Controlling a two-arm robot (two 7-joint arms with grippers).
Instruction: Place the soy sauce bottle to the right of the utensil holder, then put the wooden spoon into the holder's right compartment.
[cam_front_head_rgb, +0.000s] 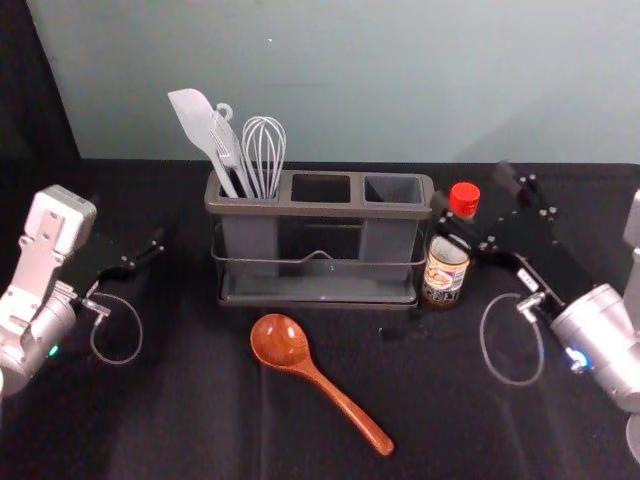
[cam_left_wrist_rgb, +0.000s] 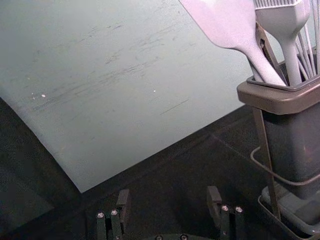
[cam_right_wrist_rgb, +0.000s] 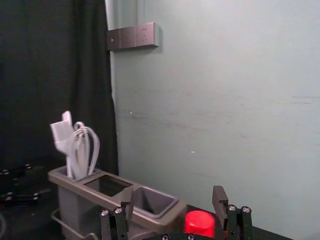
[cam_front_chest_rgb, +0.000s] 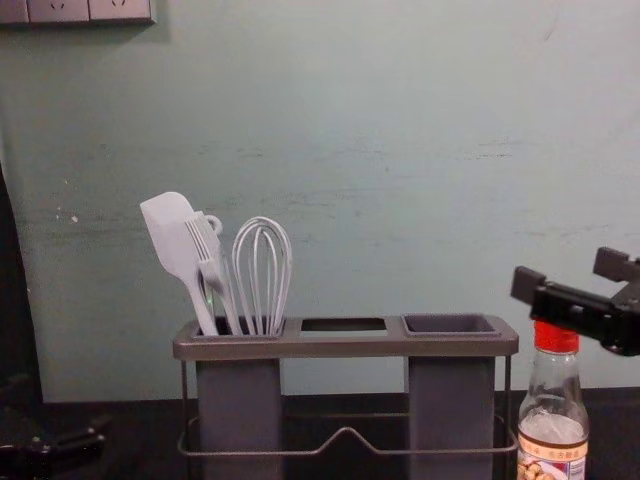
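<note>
The right gripper (cam_front_head_rgb: 472, 192) is positioned beside the red cap (cam_front_head_rgb: 464, 196) of the bottle (cam_front_head_rgb: 445, 268), its jaws spread, grasping nothing; whether a finger contacts the smooth cap cannot be told. The bottle, a clear cylinder with a printed label, stands upright below these fingertips, just beyond the right end of the holder (cam_front_head_rgb: 318, 210). The holder, left of the right gripper, comprises a rounded rectangular rim, deep smooth-walled cups, a thin bent-wire rail and a shallow base tray. Its right compartment (cam_front_head_rgb: 394, 188), nearest the right gripper, holds no utensil; the left one carries a flat-bladed spatula (cam_front_head_rgb: 200, 125), a bristled brush (cam_front_chest_rgb: 203, 245) and a looped-wire whisk (cam_front_head_rgb: 264, 150). The spoon (cam_front_head_rgb: 281, 342), glossy red-brown wood with an oval bowl and tapered handle, lies on the black cloth (cam_front_head_rgb: 200, 400) between the two grippers, nearer the robot than either gripper's fingertips. The left gripper (cam_front_head_rgb: 150, 248) is parked left of the holder, jaws apart and unloaded.
</note>
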